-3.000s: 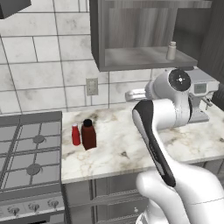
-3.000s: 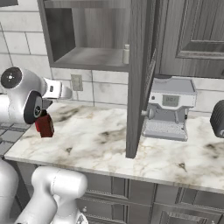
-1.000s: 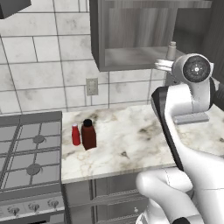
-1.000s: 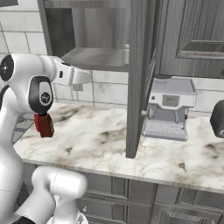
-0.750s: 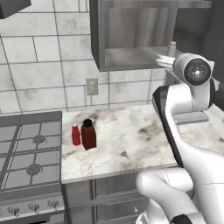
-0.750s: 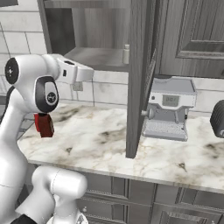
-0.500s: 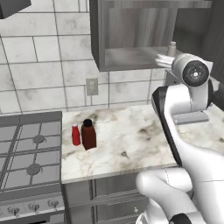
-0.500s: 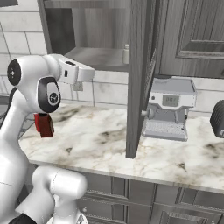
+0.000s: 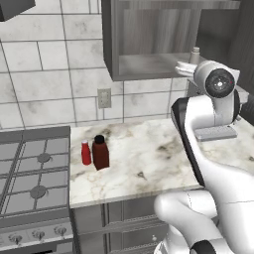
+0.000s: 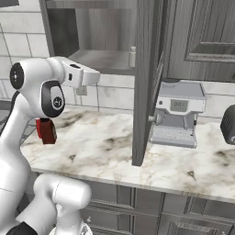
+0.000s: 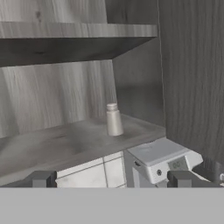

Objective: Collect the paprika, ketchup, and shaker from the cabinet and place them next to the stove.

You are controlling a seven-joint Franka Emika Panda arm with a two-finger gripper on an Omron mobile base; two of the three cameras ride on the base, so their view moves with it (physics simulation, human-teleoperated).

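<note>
The cabinet [image 9: 149,44] is grey wood-grain, its door open, with one shelf inside; its floor lies just ahead of the jaws. The stove [image 9: 30,178] is dark grey with black grates and silver knobs, far below and to the left of the jaws. The paprika [image 9: 100,153], a dark reddish-brown bottle with a black cap, stands on the surface [image 9: 149,158] near the stove, well below the jaws. The ketchup [image 9: 86,153], slim and bright red, stands just beside it. The shaker [image 11: 113,119], small, pale grey, round-topped, stands upright on the cabinet floor straight ahead of the jaws, apart from them. The jaws are spread wide and hold nothing. The surface is pale marble; the wall is grey-white tile; a coffee machine [image 10: 176,119] sits below and to the right.
</note>
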